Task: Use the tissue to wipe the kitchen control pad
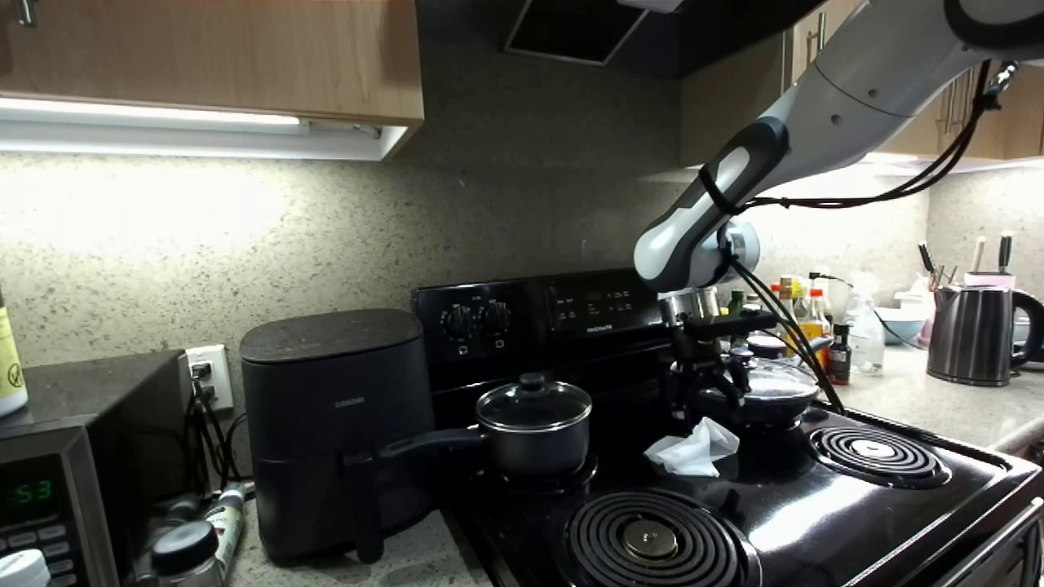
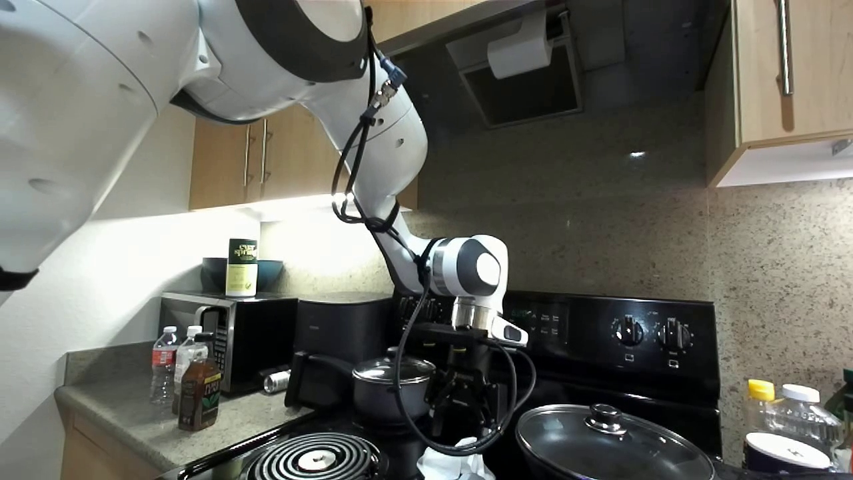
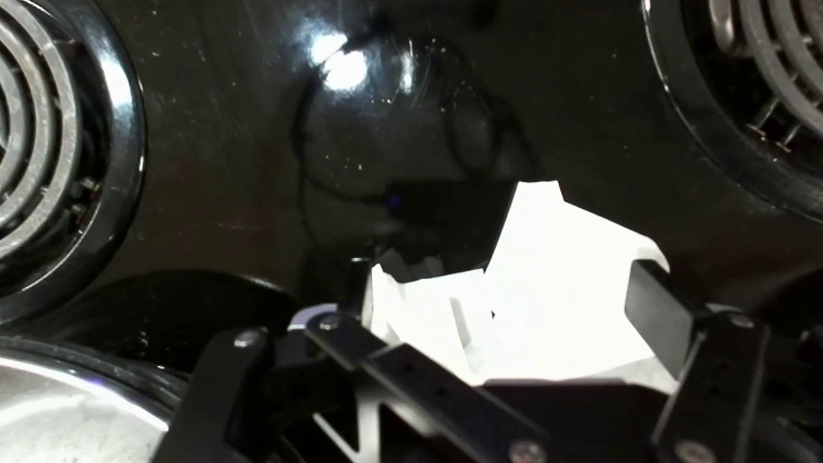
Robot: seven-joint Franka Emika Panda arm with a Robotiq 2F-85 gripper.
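On the stove [image 1: 775,483], in an exterior view, the pad [image 1: 534,316] is at ten o'clock from the gripper [image 1: 708,403], spread wide and squeezing nothing. The tissue [image 1: 692,450] lies just below, at six o'clock; best go low and pinch its middle.

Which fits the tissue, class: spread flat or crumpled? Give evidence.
Crumpled. In the wrist view, the tissue shows folds and an uneven outline; in an exterior view, a corner sticks up.

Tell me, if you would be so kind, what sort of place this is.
A kitchen, perhaps in a home: a stove carries a lidded saucepan, and an air fryer stands beside the stove.
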